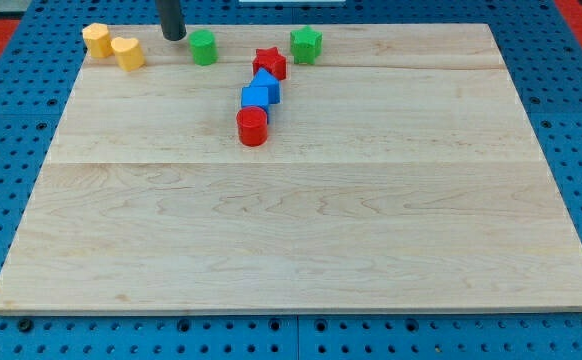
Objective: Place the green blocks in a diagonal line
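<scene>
A green cylinder [203,47] stands near the view's top, left of centre. A green star-like block [306,44] stands further right at about the same height. My tip [174,36] is just left of the green cylinder, a small gap apart from it. Between and below the green blocks a red star [269,63], two blue blocks [265,82] [256,98] and a red cylinder [253,126] form a slanting chain.
Two yellow blocks [97,39] [128,53] sit at the view's top left, left of my tip. The wooden board [301,230] lies on a blue pegboard surface [11,110], with its top edge close behind the blocks.
</scene>
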Robot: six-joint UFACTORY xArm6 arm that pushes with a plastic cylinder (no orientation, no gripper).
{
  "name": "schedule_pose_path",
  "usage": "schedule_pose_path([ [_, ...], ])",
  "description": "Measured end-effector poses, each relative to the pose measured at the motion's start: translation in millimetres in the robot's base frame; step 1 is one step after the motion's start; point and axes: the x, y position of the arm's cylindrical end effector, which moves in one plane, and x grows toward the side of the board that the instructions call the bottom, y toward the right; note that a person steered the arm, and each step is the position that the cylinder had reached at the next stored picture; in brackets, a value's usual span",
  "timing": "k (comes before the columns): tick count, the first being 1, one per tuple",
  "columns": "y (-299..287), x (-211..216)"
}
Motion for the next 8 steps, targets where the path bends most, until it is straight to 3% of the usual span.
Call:
schedule_pose_path([
  [3,-4,3],
  [4,29,20],
  [6,70,-9],
  [7,95,17],
  [8,53,25],
])
